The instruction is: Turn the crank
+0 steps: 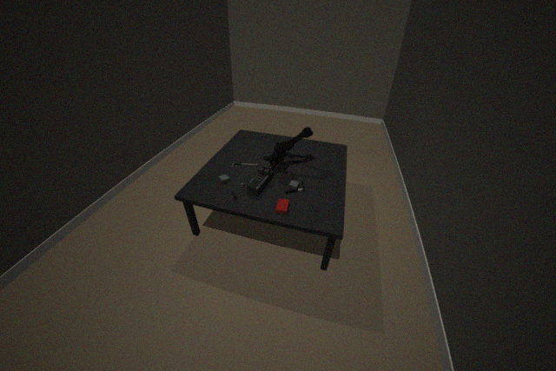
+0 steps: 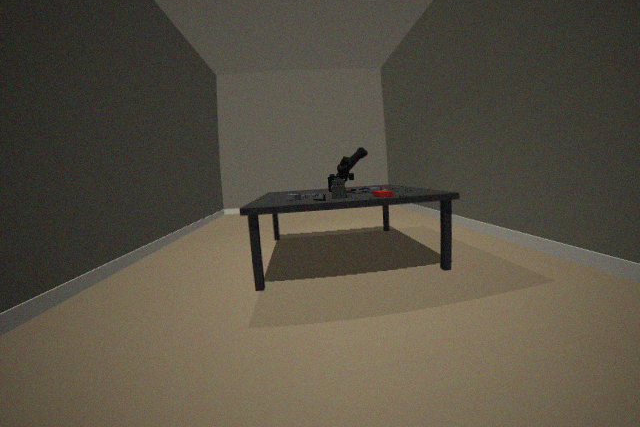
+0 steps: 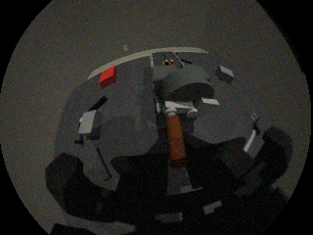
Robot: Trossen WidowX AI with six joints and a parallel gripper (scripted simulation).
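Dark desk (image 1: 314, 214) (image 2: 351, 200) (image 3: 132, 108) beneath; tool (image 1: 272, 168) (image 3: 170, 131) clamped on the crank's orange handle (image 3: 176, 142); cranking presumably underway; next, turn gently, judging the red pointer (image 3: 169, 64) against the marks.

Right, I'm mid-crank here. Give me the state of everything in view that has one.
Gripper: shut on the crank handle
Orange-brown crank handle: gripped, not released
Red pointer: near the brass zero marks; too small to tell if level
Crank machine: standing on the table
Red block: lying flat on the table
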